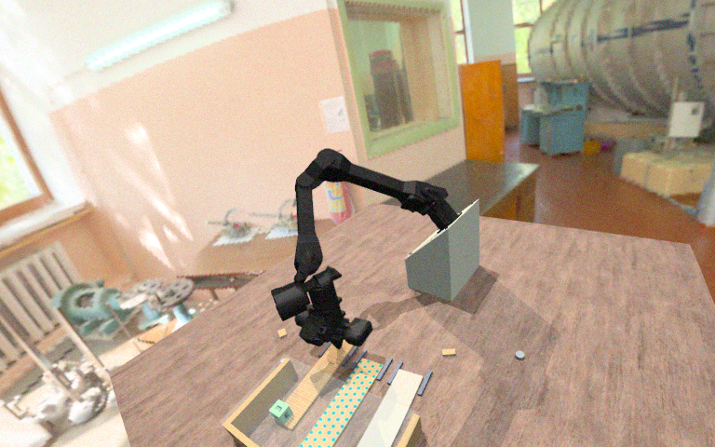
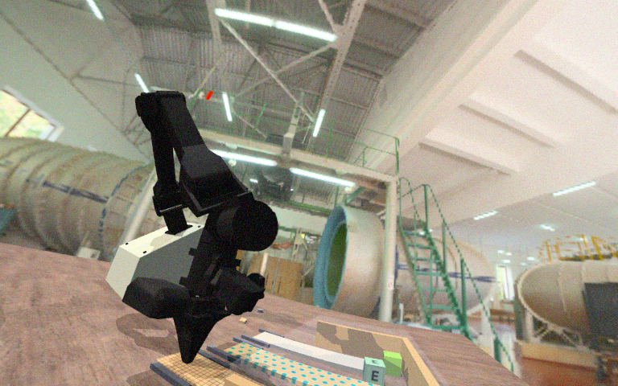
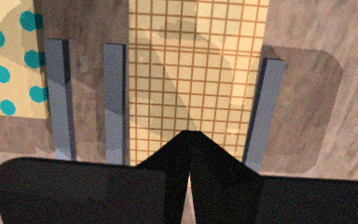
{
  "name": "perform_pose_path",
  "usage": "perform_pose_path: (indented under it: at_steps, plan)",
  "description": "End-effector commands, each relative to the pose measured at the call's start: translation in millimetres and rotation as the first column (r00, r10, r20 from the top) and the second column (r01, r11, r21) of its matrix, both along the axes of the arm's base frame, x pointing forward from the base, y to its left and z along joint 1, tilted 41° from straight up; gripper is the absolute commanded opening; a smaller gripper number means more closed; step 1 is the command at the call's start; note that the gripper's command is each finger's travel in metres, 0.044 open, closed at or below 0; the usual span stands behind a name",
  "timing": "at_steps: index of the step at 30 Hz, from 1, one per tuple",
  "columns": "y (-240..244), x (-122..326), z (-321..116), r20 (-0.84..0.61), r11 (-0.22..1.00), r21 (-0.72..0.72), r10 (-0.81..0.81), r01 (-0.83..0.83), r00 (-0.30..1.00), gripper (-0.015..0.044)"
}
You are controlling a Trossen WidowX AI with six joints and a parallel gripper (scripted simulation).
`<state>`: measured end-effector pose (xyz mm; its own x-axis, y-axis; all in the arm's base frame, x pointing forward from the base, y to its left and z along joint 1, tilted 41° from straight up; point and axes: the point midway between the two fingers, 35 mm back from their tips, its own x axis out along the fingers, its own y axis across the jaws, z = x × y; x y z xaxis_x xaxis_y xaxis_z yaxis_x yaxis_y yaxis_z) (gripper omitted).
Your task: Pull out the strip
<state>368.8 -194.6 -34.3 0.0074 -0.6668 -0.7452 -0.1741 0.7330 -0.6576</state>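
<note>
A mint-green cube marked with a dark letter is at the far end of the grid-patterned strip; its base contact is too small to tell. A mint cube marked E shows in the exterior view near the far ends of the dotted strip and the white strip. I cannot tell if both views show the same cube. My gripper is shut and empty, pointing down at the near end of the grid strip; fingertip contact is unclear.
Tan walls stand around the strips' far part. Blue-grey rails flank their near ends. A bright green cube is behind the E cube. Small tan blocks and a grey disc lie farther off.
</note>
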Motion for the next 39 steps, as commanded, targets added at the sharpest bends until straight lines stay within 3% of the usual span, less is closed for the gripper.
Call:
perform_pose_path:
  at_steps: [1,39]
  plan:
    - [-1.5,-10.3,-2.7,-0.014,1.000,0.006,-0.002,0.003,1.000,0.0000]
    - [-8.8,-68.2,1.7,-0.017,1.000,0.006,-0.002,0.003,1.000,0.0000]
